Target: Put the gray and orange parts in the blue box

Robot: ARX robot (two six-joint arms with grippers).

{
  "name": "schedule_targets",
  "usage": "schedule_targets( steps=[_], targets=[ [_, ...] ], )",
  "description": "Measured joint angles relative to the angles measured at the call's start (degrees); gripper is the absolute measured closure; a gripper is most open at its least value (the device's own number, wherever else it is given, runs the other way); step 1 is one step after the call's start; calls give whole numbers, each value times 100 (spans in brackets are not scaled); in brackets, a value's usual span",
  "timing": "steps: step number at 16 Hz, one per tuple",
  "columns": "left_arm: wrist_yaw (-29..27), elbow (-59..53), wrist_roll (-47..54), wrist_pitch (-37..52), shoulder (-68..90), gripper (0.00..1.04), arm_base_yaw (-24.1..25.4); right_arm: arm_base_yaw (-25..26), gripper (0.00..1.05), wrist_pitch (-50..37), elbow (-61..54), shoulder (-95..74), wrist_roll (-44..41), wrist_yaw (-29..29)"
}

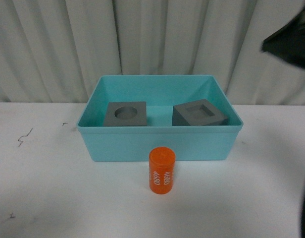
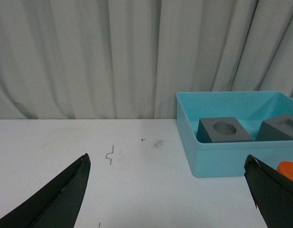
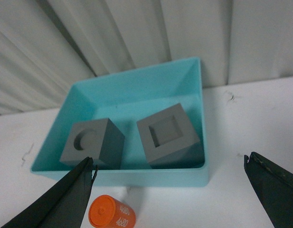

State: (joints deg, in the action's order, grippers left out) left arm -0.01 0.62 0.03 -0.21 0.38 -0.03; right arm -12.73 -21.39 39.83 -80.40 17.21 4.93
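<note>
The orange cylinder (image 1: 162,170) stands upright on the white table (image 1: 53,188), outside the blue box (image 1: 118,144) and just beside its near wall. Inside the box lie the round-hole cube (image 1: 125,114) on the left and the square-hole cube (image 1: 199,113) on the right. The left claw (image 2: 166,159) and the right claw (image 3: 169,159) each hang with fingers wide apart, holding nothing. The cylinder looks light, stiff and smooth, so it may slip or tip. A squeeze across its round sides near mid-height seems safest.
</note>
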Motion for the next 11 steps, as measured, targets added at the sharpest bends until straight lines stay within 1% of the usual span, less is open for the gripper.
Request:
schedule_targets(
  steps=[2, 4, 6, 9, 11],
  targets=[
    [2, -2, 0, 0, 0, 7, -2, -356, 6, 780, 1071, -1274, -9, 105],
    [0, 0, 0, 0, 0, 7, 0, -669, 6, 1486, 1814, -1985, -70, 166],
    [0, 0, 0, 0, 0, 7, 0, -986, 6, 2085, 2308, -2389, -199, 400],
    [0, 0, 0, 0, 0, 7, 0, -1333, 6, 2605, 2527, -2640, -411, 601],
    [0, 0, 0, 0, 0, 7, 0, -1552, 6, 2942, 2677, -2837, -638, 560]
  ],
)
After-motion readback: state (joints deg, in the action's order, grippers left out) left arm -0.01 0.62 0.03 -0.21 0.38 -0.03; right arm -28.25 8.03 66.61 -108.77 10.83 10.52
